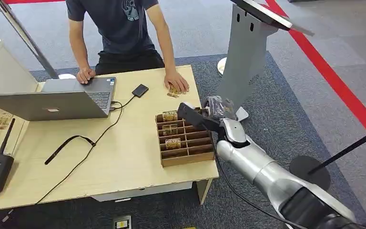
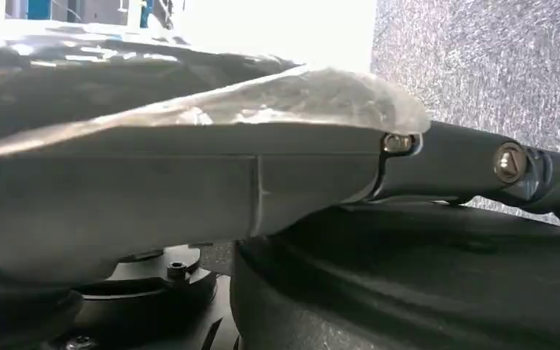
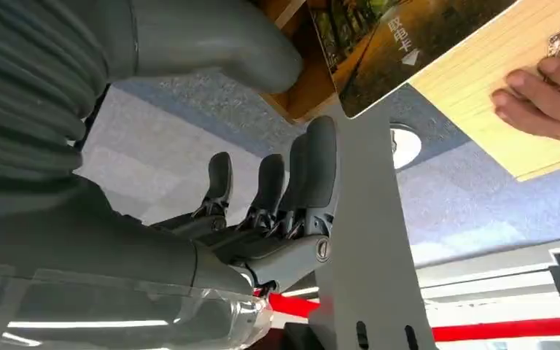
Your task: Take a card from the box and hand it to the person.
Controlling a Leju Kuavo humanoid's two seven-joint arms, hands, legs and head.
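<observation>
The card [image 3: 379, 51] nearest the right hand [image 3: 262, 197] stands in the far slot of the box [image 1: 188, 157], at the box's 12 o'clock end. Other cards [image 1: 173, 142] stand upright in slots further toward 6 o'clock. The box is a wooden tray with cross dividers and sits at the table's [image 1: 124, 162] 4 o'clock corner.

The right hand is at the box's 1 o'clock corner. In the right wrist view its thumb [image 3: 211, 36] lies on one side of the card's edge and its fingers [image 3: 313, 168] are spread apart on the other, with open space between them and the card. The hand is open and holds nothing. The left hand [image 2: 189, 182] fills the left wrist view at close range; whether it is open or closed cannot be determined.

Risks, as judged:
- The thumb and fingers may close on the box wall or a divider together with the card, dragging the box toward the table edge.
- A thin, glossy card may slip from a shallow pinch.
- The box sits close to the table corner, so a side push could tip it off.

The card is flat and rectangular, printed with a dark green and amber landscape, with white characters and a small arrow near one rounded corner.

The person's hand [image 1: 176, 82] rests on the table at 12 o'clock from the box, over a few loose cards [image 1: 172, 91].
</observation>
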